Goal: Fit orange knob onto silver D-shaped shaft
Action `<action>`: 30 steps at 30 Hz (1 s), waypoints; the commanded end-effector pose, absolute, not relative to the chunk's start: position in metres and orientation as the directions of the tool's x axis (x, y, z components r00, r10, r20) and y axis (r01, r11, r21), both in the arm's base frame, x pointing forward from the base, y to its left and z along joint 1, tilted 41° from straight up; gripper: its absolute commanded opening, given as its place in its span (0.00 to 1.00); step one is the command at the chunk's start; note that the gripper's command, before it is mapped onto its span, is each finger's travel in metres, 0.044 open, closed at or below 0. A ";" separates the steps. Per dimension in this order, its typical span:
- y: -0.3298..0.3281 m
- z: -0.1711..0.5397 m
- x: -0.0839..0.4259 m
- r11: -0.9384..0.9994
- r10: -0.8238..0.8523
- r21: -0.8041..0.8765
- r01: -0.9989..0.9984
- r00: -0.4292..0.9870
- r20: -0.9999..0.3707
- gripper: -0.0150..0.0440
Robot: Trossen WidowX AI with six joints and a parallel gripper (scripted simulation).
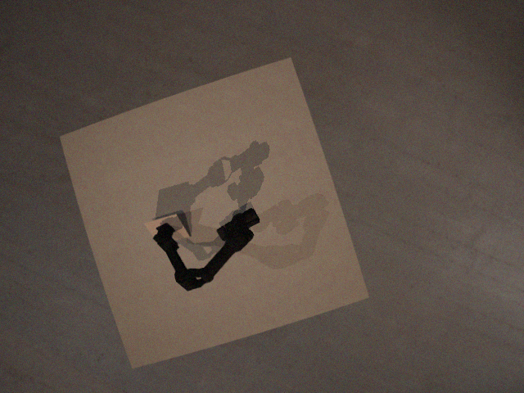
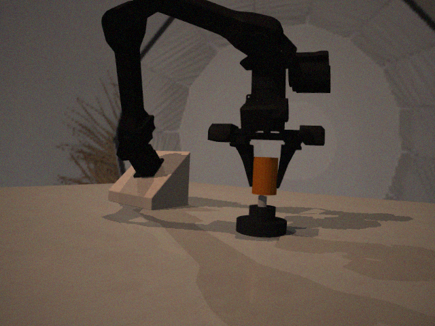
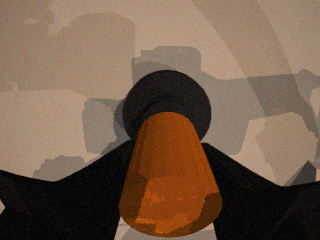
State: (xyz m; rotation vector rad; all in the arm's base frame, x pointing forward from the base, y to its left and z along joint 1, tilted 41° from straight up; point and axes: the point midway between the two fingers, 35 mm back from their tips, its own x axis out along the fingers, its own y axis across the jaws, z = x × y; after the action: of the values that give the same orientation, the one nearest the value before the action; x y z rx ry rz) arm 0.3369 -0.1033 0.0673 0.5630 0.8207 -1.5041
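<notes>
My gripper (image 2: 265, 185) is shut on the orange knob (image 2: 265, 176) (image 3: 167, 170) and holds it upright, a finger on each side. The knob is over the black round pedestal (image 2: 261, 226) (image 3: 195, 97), with the silver shaft (image 2: 262, 201) showing as a short length between the knob's underside and the pedestal's raised hub. Whether the shaft's tip is inside the hole cannot be told. The hole and both flat sides are hidden. In the top view the arm hides the knob and the pedestal.
The arm's base stands on a pale sloped block (image 1: 152, 227) (image 2: 130, 199) on the table (image 1: 275, 106) (image 2: 88, 274), to the left of the pedestal in the exterior view. Arm shadows lie across the table around the pedestal.
</notes>
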 end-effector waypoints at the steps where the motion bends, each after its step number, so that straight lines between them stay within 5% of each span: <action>1: -0.104 0.066 0.337 -0.046 -0.638 -0.106 0.993 -0.111 -0.762 0.25; 30: -0.104 0.069 0.337 -0.087 -0.638 -0.072 0.994 -0.111 -0.762 0.25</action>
State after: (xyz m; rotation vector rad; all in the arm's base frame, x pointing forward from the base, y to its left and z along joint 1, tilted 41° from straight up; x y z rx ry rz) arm 0.3359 -0.1035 0.0665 0.6399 0.7459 -1.5568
